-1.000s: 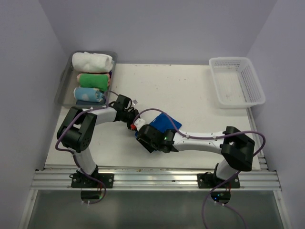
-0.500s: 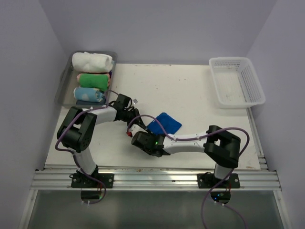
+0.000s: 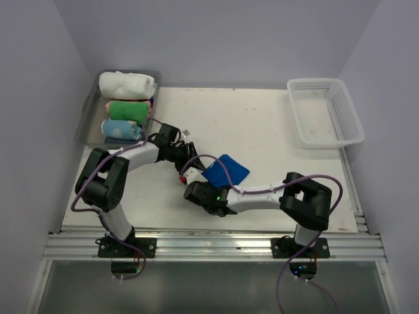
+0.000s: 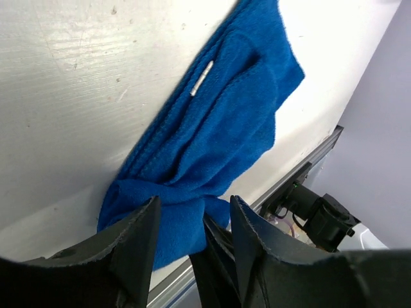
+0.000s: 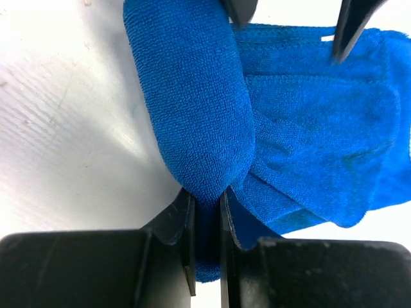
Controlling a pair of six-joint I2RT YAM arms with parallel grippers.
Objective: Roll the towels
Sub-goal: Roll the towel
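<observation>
Lying near the middle of the white tabletop, the blue towel was partly folded. The right pincer was clenched on the towel's rolled edge. The left pincer stood released, its fingers astride one bunched end.

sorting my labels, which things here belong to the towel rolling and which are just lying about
In the job:
blue towel
right gripper, fingers shut on its rolled end
left gripper, open over the same towel
rolled towels in the tray

Lying about:
white basket at the far right corner
</observation>
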